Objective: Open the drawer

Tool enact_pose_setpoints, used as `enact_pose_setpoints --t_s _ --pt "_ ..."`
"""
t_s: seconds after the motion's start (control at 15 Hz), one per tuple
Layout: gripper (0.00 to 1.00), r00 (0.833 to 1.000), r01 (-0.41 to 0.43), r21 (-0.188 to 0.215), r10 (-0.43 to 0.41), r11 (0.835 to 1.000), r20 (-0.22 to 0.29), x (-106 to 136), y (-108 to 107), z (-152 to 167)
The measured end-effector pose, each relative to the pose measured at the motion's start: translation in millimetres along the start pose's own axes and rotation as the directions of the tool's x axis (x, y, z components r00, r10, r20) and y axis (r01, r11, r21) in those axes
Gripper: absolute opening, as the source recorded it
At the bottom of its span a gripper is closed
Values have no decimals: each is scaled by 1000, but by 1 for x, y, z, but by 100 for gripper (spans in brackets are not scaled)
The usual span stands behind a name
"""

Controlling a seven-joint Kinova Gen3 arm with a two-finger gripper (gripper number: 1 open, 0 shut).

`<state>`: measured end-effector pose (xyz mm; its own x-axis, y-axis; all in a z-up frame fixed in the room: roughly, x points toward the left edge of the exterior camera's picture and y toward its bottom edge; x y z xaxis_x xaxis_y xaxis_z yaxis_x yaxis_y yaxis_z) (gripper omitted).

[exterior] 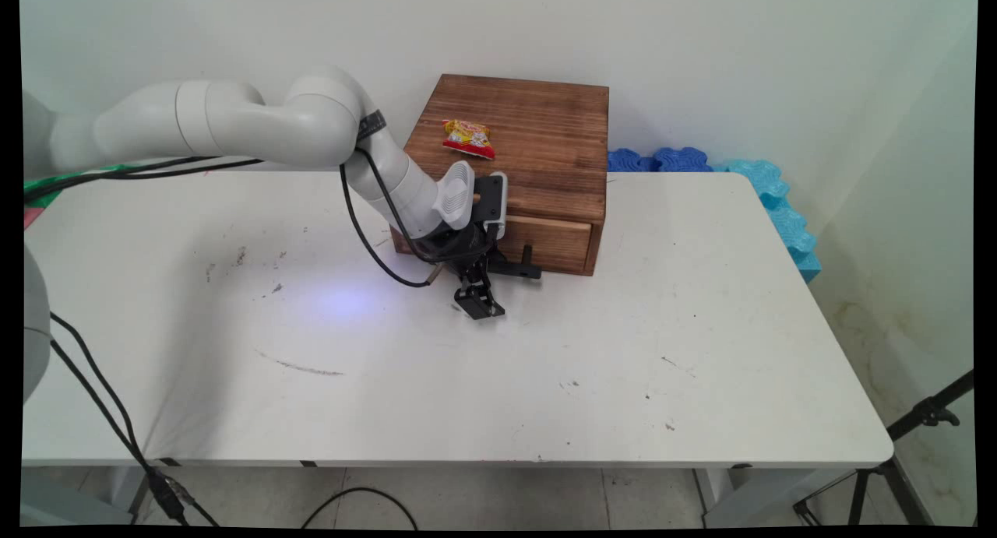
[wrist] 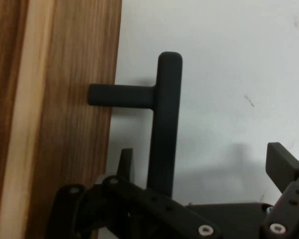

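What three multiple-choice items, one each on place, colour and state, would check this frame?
1. Where does the red and yellow snack packet lie?
A. on top of the brown wooden drawer box
B. on the white table
C. inside the drawer

2. What colour is the drawer's T-shaped handle?
A. silver
B. black
C. wooden brown

3. How is the black two-finger claw?
A. shut on the packet
B. raised above the box
C. open, with the handle between its fingers

Answers: 1 A, the packet rests on the box's top panel. 2 B, the hand view shows a black bar. 3 C, one finger stands clear to the side of the handle.
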<state>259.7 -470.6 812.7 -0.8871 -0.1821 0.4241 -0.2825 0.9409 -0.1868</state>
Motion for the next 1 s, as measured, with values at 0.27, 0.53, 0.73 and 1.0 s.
enact_pose_setpoints --t_s 0.27,0.53,0.73,1.0 --pt "100 1000 9 -10 -9 1000 4 0 6 -1" --pt "100 1000 16 -21 -16 1000 9 -1 14 -1" --pt "100 1000 19 -30 -19 999 14 -3 20 -2" --pt "100 1000 23 -46 -22 999 20 -5 32 -4"
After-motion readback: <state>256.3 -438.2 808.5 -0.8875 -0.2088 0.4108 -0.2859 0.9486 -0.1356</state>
